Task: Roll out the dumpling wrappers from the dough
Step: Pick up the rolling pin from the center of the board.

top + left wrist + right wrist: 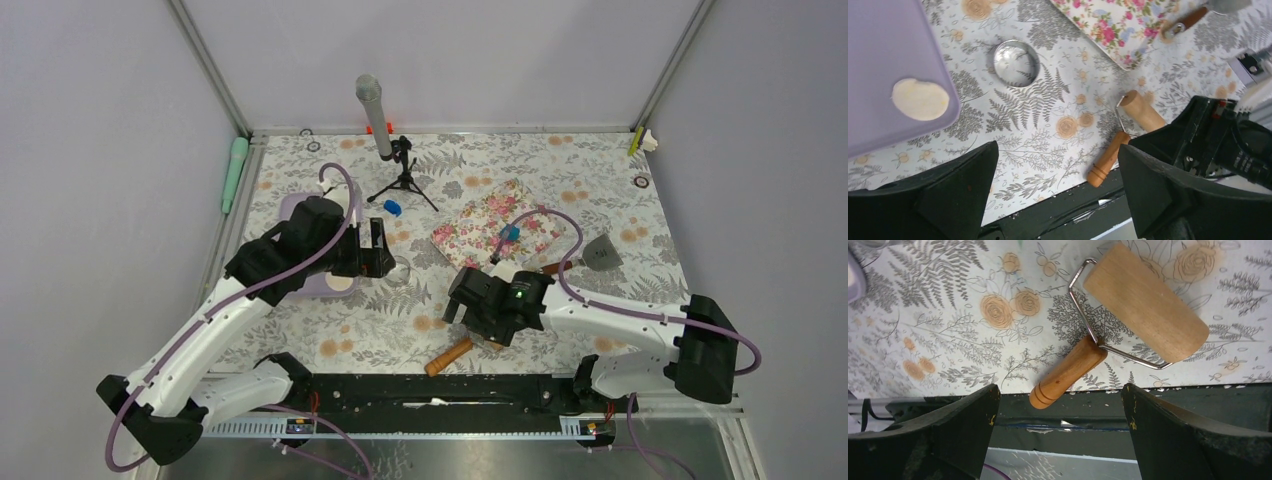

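- My right gripper point(1059, 390) hung with its jaws spread wide and nothing between them, directly above the wooden roller point(1143, 305).
- The roller lay on the table point(948, 315) close to the front edge, and its handle point(1068, 371) pointed at an angle toward that edge. The handle end sat in the gap between my fingers, so I judged this pose to be an approach for taking the handle and not the drum.
- My left gripper point(1057, 150) was also released and empty. It hovered over the cloth just beside the purple board point(878, 60), on whose corner a pale round disc point(920, 99) rested.
- Some of the dough point(392, 207) was a small blue lump near the tripod point(404, 180) legs, well apart from both of my grippers. It lay on the bare cloth, and another lay on the floral pink mat point(497, 224).
- I saw no blue dumpling wrappers anywhere, so I judged that the rolling was not yet begun.
- The metal ring cutter point(996, 64) lay between the board and the mat, probably kept ready for cutting clean circles later.
- In my judgement the dough already on the mat comes first, because the roller needs a flat place under it.
- The handle was near the table edge, so a careless closing could push it off.
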Controlling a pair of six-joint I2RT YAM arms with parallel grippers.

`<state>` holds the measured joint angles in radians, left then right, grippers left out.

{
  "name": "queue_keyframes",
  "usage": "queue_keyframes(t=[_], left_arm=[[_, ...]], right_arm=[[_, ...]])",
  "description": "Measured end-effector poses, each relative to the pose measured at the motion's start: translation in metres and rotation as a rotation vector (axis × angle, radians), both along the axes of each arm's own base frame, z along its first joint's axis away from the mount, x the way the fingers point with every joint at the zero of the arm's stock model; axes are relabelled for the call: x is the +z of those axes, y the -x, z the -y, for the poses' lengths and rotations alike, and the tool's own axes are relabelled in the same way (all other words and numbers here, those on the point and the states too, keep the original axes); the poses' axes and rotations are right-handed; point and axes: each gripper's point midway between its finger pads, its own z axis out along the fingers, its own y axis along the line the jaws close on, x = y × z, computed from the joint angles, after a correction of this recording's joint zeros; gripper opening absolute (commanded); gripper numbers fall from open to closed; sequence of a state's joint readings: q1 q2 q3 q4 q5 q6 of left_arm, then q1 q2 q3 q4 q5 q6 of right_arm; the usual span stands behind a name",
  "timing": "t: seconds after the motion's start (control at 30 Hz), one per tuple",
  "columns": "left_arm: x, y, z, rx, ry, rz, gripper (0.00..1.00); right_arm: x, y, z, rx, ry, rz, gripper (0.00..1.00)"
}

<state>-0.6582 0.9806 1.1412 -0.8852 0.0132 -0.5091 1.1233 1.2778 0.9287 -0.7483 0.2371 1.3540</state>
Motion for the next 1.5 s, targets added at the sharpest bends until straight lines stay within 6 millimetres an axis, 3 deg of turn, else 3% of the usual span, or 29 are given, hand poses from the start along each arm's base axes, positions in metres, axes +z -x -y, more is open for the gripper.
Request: queue_keyframes(t=[0.23, 0.47, 0.67, 0.87, 1.0, 1.1, 1.17, 1.2, 1.5], left_arm=[[-0.022, -0.001, -0.016, 0.091, -0.063, -0.044, 0.99], [-0.034, 0.004, -0.021, 0.096, -0.08, -0.06, 0.99], [-0.042, 0.009, -0.025, 0.095, -0.084, -0.063, 0.99], [-0.049, 0.01, -0.026, 0.093, -0.091, -0.068, 0.99], [-0.052, 0.011, -0.027, 0.091, -0.096, -0.071, 0.99], [-0.054, 0.011, -0.026, 0.09, -0.096, -0.071, 0.99], [-0.054, 0.01, -0.025, 0.087, -0.093, -0.07, 0.99], [-0.053, 0.01, -0.025, 0.083, -0.091, -0.068, 0.99], [-0.054, 0.006, -0.021, 0.066, -0.095, -0.074, 0.99]], right_arm=[[-0.03, 0.018, -0.002, -0.138, 0.025, -0.098, 1.0], [-0.075, 0.029, -0.005, -0.25, 0.19, -0.233, 0.97], [-0.078, 0.026, -0.018, -0.298, 0.186, -0.257, 0.77], [-0.082, 0.03, -0.014, -0.339, 0.191, -0.276, 0.74], [-0.082, 0.03, -0.014, -0.348, 0.189, -0.282, 0.56], [-0.085, 0.031, -0.015, -0.358, 0.191, -0.288, 0.28], [-0.085, 0.032, -0.015, -0.365, 0.192, -0.295, 0.04], [-0.085, 0.032, -0.014, -0.362, 0.193, -0.297, 0.0], [-0.072, 0.028, -0.011, -0.222, 0.238, -0.247, 0.0]])
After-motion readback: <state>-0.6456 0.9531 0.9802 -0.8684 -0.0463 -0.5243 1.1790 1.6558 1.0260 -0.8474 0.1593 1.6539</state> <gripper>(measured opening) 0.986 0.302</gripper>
